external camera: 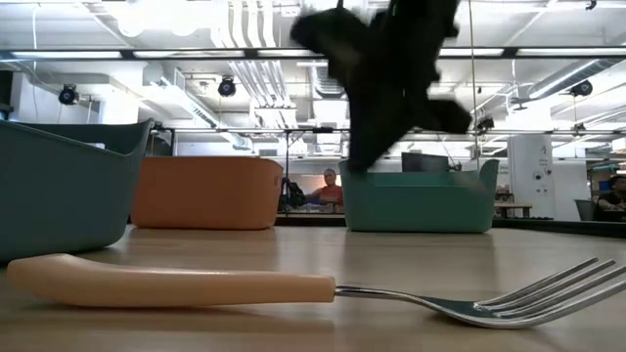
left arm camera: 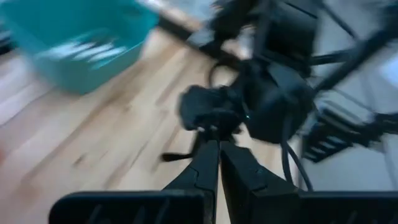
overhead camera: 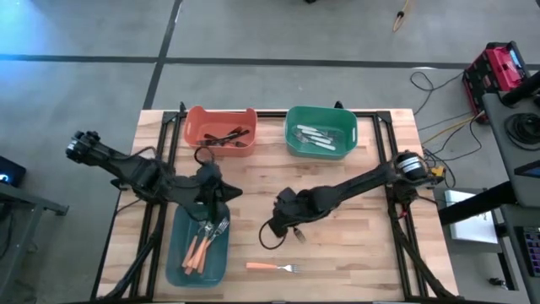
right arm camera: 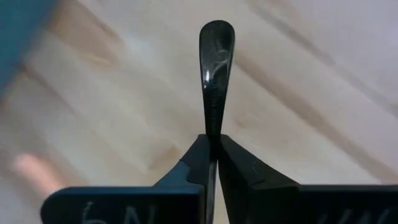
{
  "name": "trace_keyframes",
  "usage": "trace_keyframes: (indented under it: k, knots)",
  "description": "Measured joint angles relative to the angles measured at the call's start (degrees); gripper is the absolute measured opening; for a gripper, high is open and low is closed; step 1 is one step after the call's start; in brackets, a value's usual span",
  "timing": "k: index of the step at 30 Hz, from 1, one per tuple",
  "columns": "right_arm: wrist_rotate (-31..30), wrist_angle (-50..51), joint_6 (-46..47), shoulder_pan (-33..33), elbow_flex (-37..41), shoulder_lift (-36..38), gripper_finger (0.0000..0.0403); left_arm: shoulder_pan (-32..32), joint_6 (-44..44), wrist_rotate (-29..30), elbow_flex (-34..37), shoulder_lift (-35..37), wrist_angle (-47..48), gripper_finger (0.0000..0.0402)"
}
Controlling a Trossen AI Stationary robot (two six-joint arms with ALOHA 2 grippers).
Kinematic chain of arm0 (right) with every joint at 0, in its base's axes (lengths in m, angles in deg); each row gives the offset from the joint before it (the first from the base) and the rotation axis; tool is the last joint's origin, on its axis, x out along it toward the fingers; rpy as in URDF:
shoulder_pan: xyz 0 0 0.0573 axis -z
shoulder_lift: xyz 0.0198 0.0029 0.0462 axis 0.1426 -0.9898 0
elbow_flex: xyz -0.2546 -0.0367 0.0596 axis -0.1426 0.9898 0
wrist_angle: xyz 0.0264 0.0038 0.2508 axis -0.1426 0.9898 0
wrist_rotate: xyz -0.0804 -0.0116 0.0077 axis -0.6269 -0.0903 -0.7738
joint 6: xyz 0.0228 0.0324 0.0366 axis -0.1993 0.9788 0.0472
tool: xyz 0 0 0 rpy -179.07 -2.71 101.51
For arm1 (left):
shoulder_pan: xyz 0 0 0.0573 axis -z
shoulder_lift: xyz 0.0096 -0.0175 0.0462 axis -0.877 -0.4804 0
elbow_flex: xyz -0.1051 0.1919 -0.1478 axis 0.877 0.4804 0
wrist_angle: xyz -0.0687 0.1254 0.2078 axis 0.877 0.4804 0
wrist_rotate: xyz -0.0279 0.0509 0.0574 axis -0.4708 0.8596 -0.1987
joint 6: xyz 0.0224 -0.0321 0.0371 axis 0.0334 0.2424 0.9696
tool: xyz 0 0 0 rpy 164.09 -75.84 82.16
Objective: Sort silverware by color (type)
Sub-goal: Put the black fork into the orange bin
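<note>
My right gripper (overhead camera: 285,221) hangs over the middle of the table, shut on a black utensil (right arm camera: 216,56). The utensil's rounded handle end shows past the fingertips. An orange-handled fork (overhead camera: 274,268) lies flat on the wood near the front edge, also in the low view (external camera: 186,284). My left gripper (overhead camera: 218,191) is shut on nothing above the far end of the blue bin (overhead camera: 177,268), which holds several orange-handled forks (overhead camera: 202,243). Black utensils (overhead camera: 229,138) lie in the red bin (overhead camera: 196,120), white-handled ones (overhead camera: 321,139) in the green bin (overhead camera: 295,118). My right gripper pinches the black utensil's handle (right arm camera: 213,132) between its two fingertips. The fingers slant down from above and lie along the handle, whose rounded free end (right arm camera: 216,34) sticks out ahead of them over the wood. The utensil's other end shows beyond the gripper in the high view.
The red and green bins stand side by side at the table's far edge and the blue bin at the near left. Bare wood (overhead camera: 354,245) spreads over the right half. Beyond the far edge, a seated person (external camera: 330,188) shows between the bins.
</note>
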Motion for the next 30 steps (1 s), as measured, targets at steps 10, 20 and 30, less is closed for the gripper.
trace_keyframes:
  k: [10,20,30]
  knots:
    - [-14.9,-6.2,-15.5,3.5,0.0,15.5,0.0011,-3.1,20.2,-2.8,1.3,6.4,-16.4,0.0000]
    - [-10.1,-30.8,-45.4,19.4,0.0,18.6,0.0011,-18.0,24.1,-2.1,1.1,10.4,-17.5,0.0000]
    - [10.4,-55.4,-54.1,34.5,0.0,9.9,0.0011,-36.2,22.4,-2.1,1.1,10.7,-17.4,0.0000]
